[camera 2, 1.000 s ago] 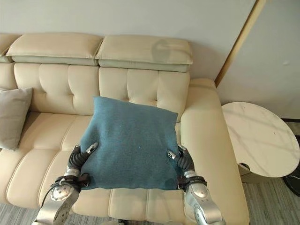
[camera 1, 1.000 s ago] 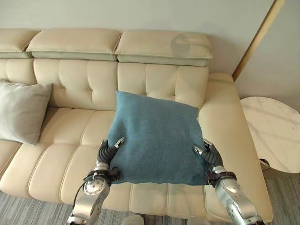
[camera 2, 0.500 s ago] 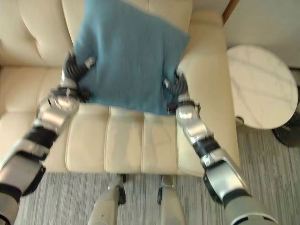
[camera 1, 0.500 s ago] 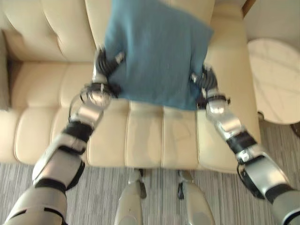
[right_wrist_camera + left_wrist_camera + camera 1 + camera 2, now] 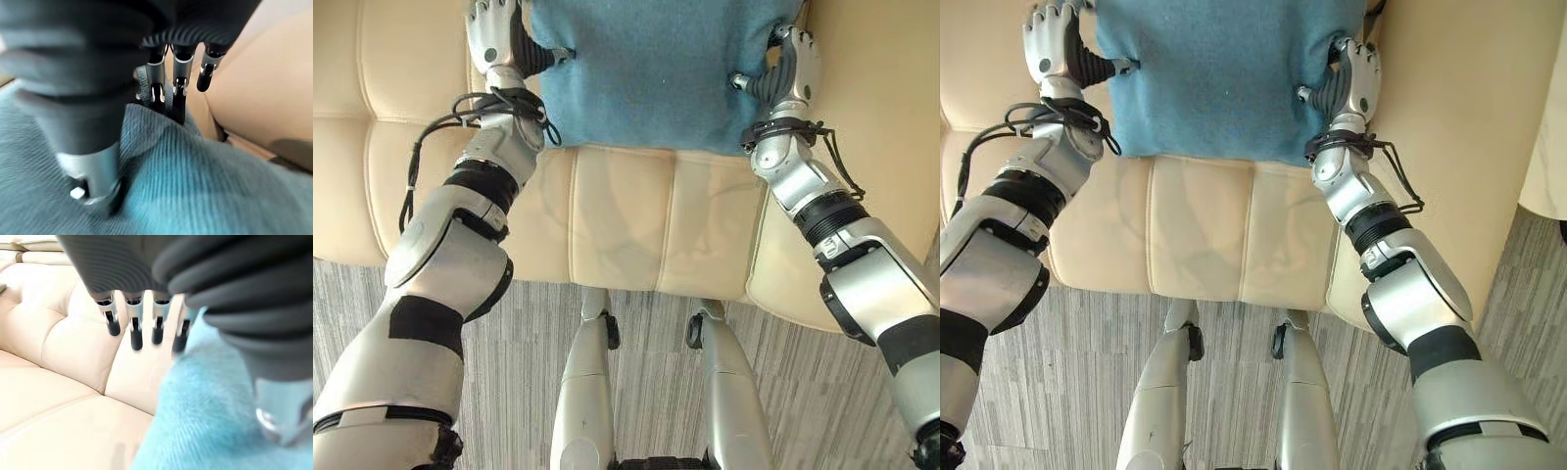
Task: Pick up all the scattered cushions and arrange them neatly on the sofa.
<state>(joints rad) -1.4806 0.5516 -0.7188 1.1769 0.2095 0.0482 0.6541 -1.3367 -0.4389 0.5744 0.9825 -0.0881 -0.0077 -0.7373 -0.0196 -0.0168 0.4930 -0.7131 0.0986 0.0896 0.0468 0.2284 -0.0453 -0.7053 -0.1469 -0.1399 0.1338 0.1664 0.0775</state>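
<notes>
A: The blue cushion point(image 5: 656, 69) is cut off by the picture's upper edge, and so is the sofa point(image 5: 626, 225) behind it.

B: In the right wrist view the thumb point(image 5: 95, 171) is blurred.

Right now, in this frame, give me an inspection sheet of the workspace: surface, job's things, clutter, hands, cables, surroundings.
Surface: cream leather sofa, seat bare in front of the cushion.
Job's things: blue cushion resting on the seat between both hands.
Clutter: nothing seen.
Hands: left hand opening at the cushion's left edge; right hand opening at its right edge.
Cables: black cables looped at both wrists.
Surroundings: grey striped carpet before the sofa.
</notes>
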